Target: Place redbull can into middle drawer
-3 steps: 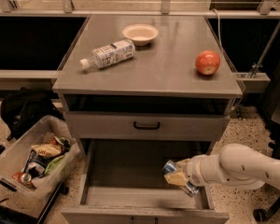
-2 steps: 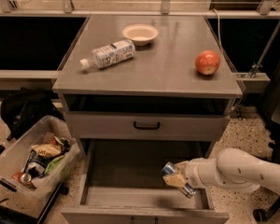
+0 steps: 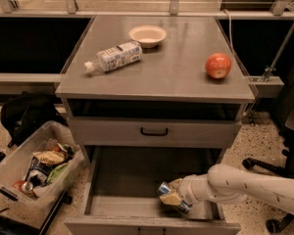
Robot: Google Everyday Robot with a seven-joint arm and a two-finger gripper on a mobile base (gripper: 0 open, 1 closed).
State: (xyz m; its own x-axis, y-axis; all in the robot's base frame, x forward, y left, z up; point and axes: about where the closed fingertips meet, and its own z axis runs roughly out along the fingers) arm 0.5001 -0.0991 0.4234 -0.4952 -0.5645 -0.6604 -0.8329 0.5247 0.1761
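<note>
The middle drawer is pulled out below the cabinet, a wide grey tray with a bare floor. My gripper reaches in from the right on a white arm and is shut on the redbull can. The blue and silver can lies tilted in the fingers, its silver end pointing left, low over the drawer's front right part. I cannot tell whether the can touches the floor.
On the cabinet top lie a clear plastic bottle, a white bowl and a red apple. A closed drawer front with a black handle sits above. A bin of snacks stands at the left.
My gripper with the can has moved down and slightly left inside the drawer.
</note>
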